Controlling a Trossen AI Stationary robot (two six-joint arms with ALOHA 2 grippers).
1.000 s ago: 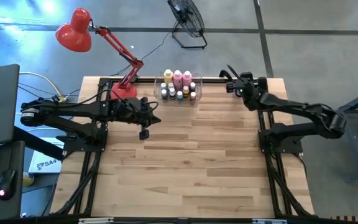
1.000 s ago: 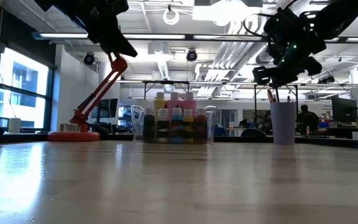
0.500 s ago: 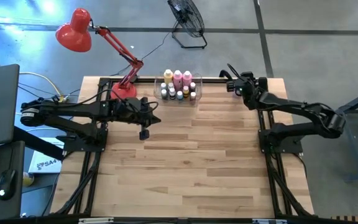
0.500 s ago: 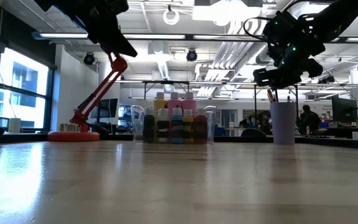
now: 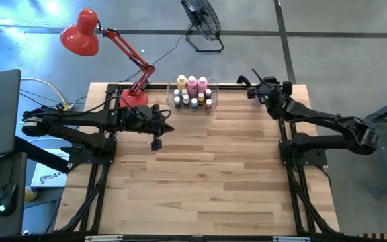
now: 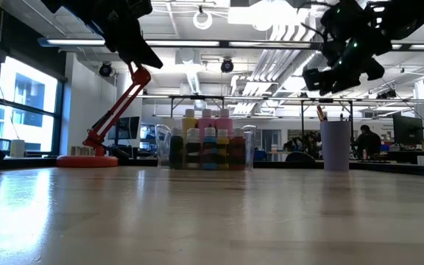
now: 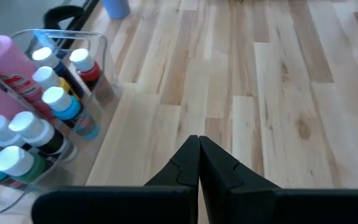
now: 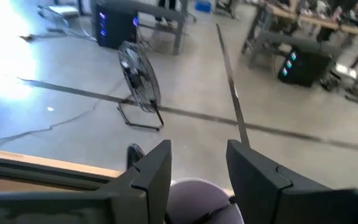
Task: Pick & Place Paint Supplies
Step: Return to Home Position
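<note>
A clear bin (image 5: pixel 193 95) at the table's far edge holds tall pink and yellow bottles (image 5: pixel 192 83) and small white-capped bottles (image 7: pixel 53 99). To its right stands a lilac cup (image 6: pixel 335 145) with paintbrushes (image 6: pixel 320 112) sticking up out of it. My right gripper (image 8: pixel 197 165) hovers open just above the cup's rim (image 8: pixel 197 194). The brushes in the cup end below its fingers. My left gripper (image 7: pixel 199 155) hangs shut over the bare wood near the bin's left side, holding nothing.
A red desk lamp (image 5: pixel 99 47) stands with its base (image 5: pixel 133 98) at the far left corner, close to the bin. The wide wooden tabletop (image 5: pixel 200 175) lies in front of both arms. A floor fan (image 8: pixel 138 78) stands beyond the table's far edge.
My right gripper has opened above the lilac cup and lifted a little higher over it. The brushes stay standing in the cup.
</note>
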